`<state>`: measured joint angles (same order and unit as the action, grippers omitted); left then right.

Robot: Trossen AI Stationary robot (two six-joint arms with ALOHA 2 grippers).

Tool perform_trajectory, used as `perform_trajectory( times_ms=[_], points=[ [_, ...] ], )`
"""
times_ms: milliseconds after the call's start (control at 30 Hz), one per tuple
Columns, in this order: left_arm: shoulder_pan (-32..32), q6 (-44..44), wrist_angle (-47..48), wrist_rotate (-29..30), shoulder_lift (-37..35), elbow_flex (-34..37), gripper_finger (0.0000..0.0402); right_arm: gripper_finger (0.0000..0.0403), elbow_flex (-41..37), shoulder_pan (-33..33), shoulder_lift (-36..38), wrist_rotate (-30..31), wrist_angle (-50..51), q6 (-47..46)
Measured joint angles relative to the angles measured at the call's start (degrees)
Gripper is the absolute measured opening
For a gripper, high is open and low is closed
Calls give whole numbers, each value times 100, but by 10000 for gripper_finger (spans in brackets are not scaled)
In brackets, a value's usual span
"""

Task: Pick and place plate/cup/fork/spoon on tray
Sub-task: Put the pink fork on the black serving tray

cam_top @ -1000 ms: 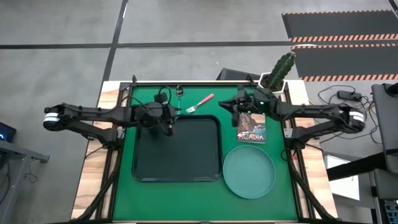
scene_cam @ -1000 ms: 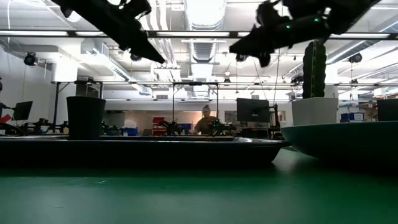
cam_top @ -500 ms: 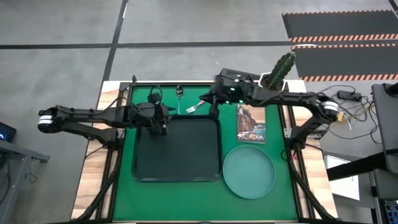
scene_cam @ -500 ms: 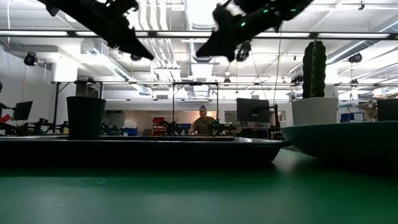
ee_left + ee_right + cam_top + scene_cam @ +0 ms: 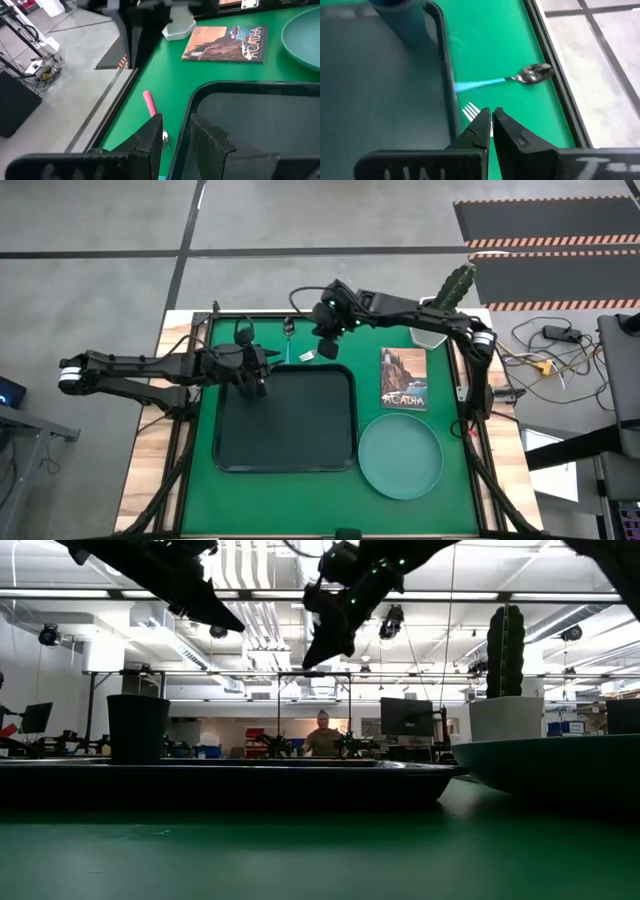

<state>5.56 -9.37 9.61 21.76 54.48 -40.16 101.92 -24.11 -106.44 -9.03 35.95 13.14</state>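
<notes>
The dark cup (image 5: 137, 730) stands upright in the far left corner of the black tray (image 5: 300, 430); it also shows in the right wrist view (image 5: 400, 20). My left gripper (image 5: 260, 383) hangs open above that corner, clear of the cup, which it hides in the high view. The fork (image 5: 148, 102), with a pink handle, and the spoon (image 5: 287, 340), with a light blue handle, lie on the green mat beyond the tray's far rim. My right gripper (image 5: 325, 350) is shut and hangs high over the fork (image 5: 470, 111). The teal plate (image 5: 400, 455) lies on the mat, right of the tray.
A book (image 5: 404, 378) lies on the mat between the tray and the right edge, beyond the plate. A cactus in a white pot (image 5: 445, 300) stands at the far right corner. A person sits in the room beyond the table (image 5: 322, 735).
My right gripper has swung from above the book toward the table's left and now hangs over the fork. My left gripper has drawn back a little toward the table's left edge. The cup, fork, spoon and plate have stayed put.
</notes>
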Motion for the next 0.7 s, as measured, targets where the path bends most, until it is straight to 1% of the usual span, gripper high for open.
perform_trajectory(
  times_ms=[133, 333, 533, 700],
  points=[
    [0, 0, -11, 84, -16, 0, 80, 9, 485, -139, -494, 9, 341, 356],
    [2, 7, -13, 761, -145, 18, 80, 9, 1286, -297, -1321, -56, 834, 1012],
    [4, 1, -7, 837, -484, 216, 80, 9, 1894, -403, -2138, -178, 983, 1562],
    [4, 0, 11, 883, -907, 425, 80, 9, 2472, -439, -2622, -150, 1768, 1881]
  ],
)
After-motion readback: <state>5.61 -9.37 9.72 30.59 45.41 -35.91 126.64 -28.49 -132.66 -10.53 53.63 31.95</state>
